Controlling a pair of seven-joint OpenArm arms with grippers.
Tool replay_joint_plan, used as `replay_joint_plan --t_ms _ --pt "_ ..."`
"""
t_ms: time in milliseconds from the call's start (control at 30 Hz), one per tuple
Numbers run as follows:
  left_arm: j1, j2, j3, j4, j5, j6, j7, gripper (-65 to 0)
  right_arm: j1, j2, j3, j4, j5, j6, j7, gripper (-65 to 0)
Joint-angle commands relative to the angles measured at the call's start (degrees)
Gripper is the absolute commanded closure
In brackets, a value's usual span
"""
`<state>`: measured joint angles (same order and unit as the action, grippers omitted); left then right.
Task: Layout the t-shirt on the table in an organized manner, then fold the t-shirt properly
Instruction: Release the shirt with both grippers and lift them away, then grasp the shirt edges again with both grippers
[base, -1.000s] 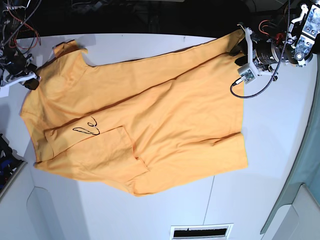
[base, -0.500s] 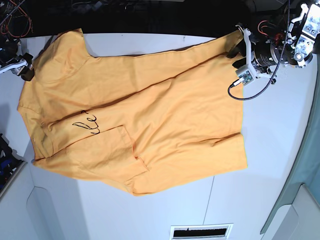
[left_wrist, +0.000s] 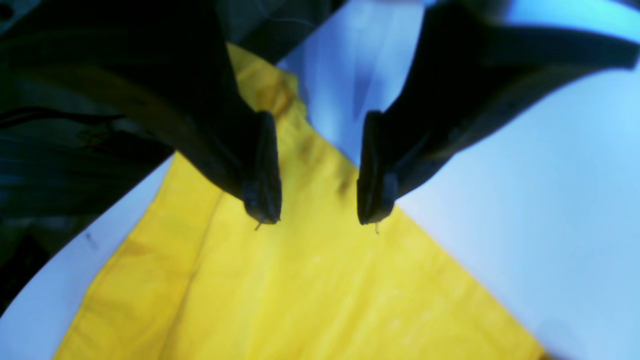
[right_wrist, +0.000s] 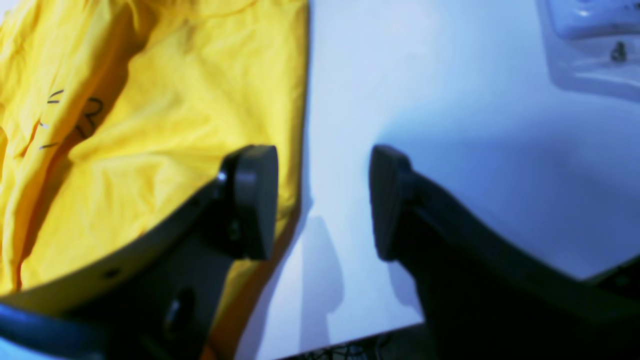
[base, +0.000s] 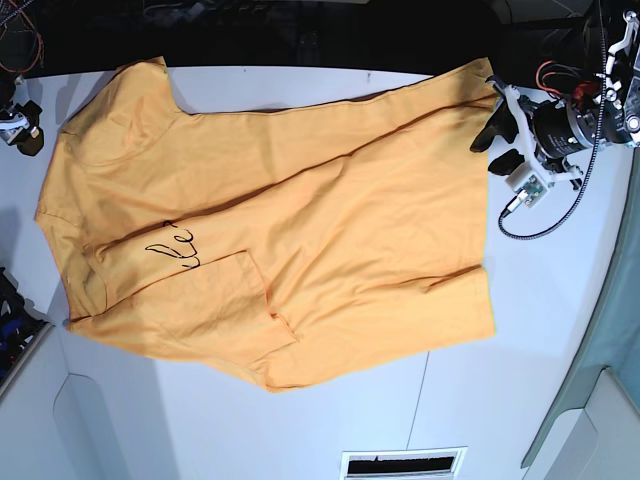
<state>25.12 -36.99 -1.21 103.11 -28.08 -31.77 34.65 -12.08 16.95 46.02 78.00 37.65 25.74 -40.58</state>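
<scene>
The orange-yellow t-shirt lies spread across the white table, with a flap folded over at its lower left and black script showing. My left gripper hovers at the shirt's far right corner, open. In the left wrist view its fingertips stand apart above the shirt, with nothing between them. My right gripper sits at the left edge, off the cloth. In the right wrist view it is open over bare table, beside the shirt's edge.
A vent slot lies in the table's near edge. Loose cables hang at the back left. A grey-green panel borders the right side. A white fixture stands near the right gripper.
My left gripper has moved away from the shirt's right corner and drawn back to the right. My right gripper has opened and pulled away left and back. The shirt's left shoulder now lies flatter.
</scene>
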Motion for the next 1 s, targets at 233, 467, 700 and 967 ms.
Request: replay_joint_plan --t_ms 233,467,700,967 --pt "7.28 7.69 -13.33 -0.52 -2.82 -0.42 -2.95 -28.6 1.66 1.03 -1.77 -3.48 -0.61 0.44 7.04 -34.0" --pt "0.07 12.57 -15.54 -8.59 -2.82 -0.44 -2.91 -36.8 8.41 1.14 -6.67 -10.27 -2.89 0.42 8.92 -37.1" --pt "-7.17 12.55 -13.60 -19.15 -3.02 -1.75 -2.45 -36.8 14.64 1.11 -10.71 -15.06 -5.11 0.44 8.79 -37.1" --pt "-8.63 12.57 -4.68 -20.85 -2.51 -3.34 -2.27 -36.8 15.39 0.66 -13.94 -15.54 -4.42 0.83 6.38 -36.9"
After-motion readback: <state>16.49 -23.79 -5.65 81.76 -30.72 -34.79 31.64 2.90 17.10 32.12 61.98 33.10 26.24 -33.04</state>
